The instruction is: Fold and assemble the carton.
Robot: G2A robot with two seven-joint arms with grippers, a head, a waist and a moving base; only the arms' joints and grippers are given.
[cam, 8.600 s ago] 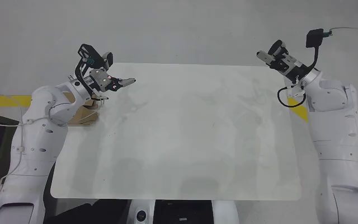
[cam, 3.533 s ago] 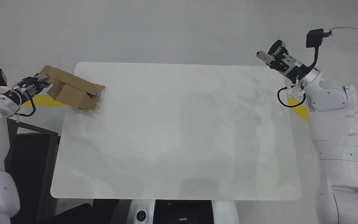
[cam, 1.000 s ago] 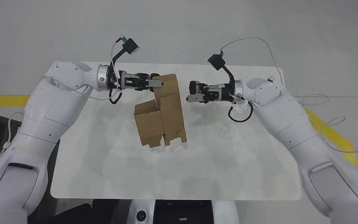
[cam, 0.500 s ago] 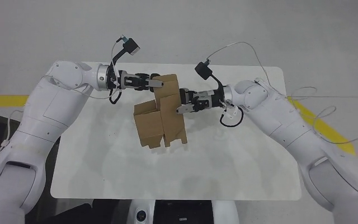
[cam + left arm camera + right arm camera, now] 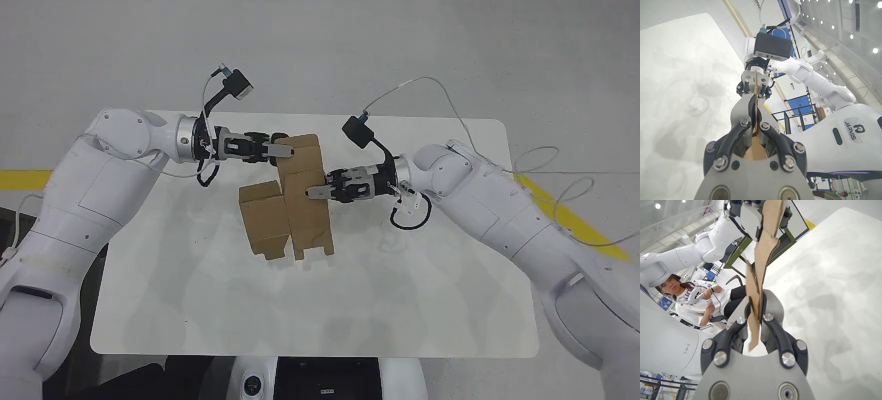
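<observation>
We see the left gripper (image 5: 283, 150) pinched tight on the far edge of the carton (image 5: 295, 205). In the left wrist view, the left gripper (image 5: 754, 106) has both fingers (image 5: 740, 106) pressed against the cardboard sheet (image 5: 755, 113), which runs edge-on between them.

The right gripper (image 5: 318, 190) grips the same carton a little nearer the robot, on the carton's right side. In the right wrist view, the right gripper (image 5: 757, 306) has its pads (image 5: 745, 306) nearly closed, with the brown cardboard (image 5: 761, 262) clamped between them. We count two layers of board in that pinch, and the edge there is ragged.

The two grippers point at each other and sit close together, with the carton bridging them. Each wrist view shows the other gripper across the sheet: the right one (image 5: 753, 85) from the left wrist, and the left one (image 5: 757, 219) from the right wrist.

The carton is a partly folded brown blank with its panels at angles to each other. From the top view, its panels spread from the grippers toward the robot. It sits over the far middle of the white table (image 5: 420, 290), left of centre. We cannot tell whether its near end touches the tabletop. The shadow under its near corner suggests that corner is lifted.
</observation>
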